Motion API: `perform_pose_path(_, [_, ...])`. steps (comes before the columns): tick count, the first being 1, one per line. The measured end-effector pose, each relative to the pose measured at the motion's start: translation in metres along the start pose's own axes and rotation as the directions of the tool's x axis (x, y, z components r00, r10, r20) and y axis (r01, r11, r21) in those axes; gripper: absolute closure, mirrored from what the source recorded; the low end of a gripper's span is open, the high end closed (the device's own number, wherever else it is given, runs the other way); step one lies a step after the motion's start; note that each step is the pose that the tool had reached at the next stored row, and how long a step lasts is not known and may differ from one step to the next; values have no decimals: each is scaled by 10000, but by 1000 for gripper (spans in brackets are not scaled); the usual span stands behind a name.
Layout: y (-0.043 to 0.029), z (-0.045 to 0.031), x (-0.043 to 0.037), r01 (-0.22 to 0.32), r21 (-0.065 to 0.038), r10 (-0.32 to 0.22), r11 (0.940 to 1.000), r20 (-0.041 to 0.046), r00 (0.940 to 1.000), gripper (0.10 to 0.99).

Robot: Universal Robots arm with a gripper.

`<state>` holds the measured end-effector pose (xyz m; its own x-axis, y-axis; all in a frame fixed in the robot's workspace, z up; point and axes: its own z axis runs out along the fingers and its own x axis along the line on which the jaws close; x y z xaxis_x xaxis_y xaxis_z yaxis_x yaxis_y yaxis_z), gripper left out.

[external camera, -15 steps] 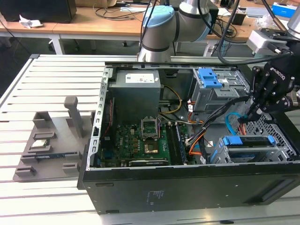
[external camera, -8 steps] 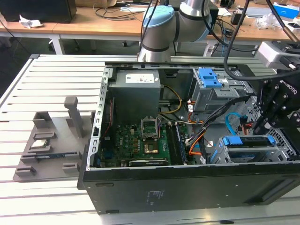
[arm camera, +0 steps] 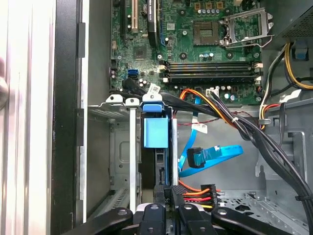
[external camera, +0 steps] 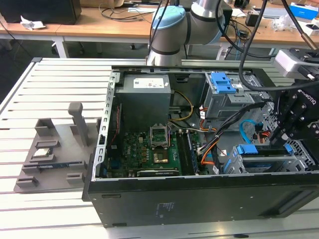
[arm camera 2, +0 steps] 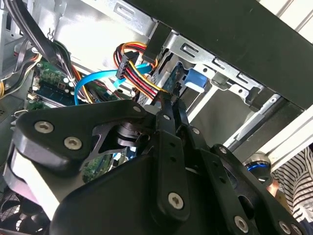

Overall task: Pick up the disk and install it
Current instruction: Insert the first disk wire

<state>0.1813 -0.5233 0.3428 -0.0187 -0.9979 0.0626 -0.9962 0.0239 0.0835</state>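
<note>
The black metal fingers are seen drawn together, tips nearly meeting, with nothing clearly held between them; they are poised just beside the silver rectangular hard drive framed by a bright blue plastic bracket, which is stood on edge between the rails of the silver sheet-metal drive cage at a front corner of the open black computer case on the slatted aluminium bench. A red, yellow and black power lead and a flat blue data cable are draped close to the fingertips. It is judged that these could be snagged or pinched, or the drive left skewed and jammed if it is pressed off-centre against the rails.
</note>
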Motion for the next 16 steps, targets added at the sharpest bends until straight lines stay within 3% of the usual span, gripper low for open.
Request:
perform_pose_path(15, [-21, 73, 6, 0, 0, 0, 10000, -4, 10000, 918])
perform_pose_path(16, [-21, 75, 6, 0, -1, 0, 10000, -1, 10000, 847])
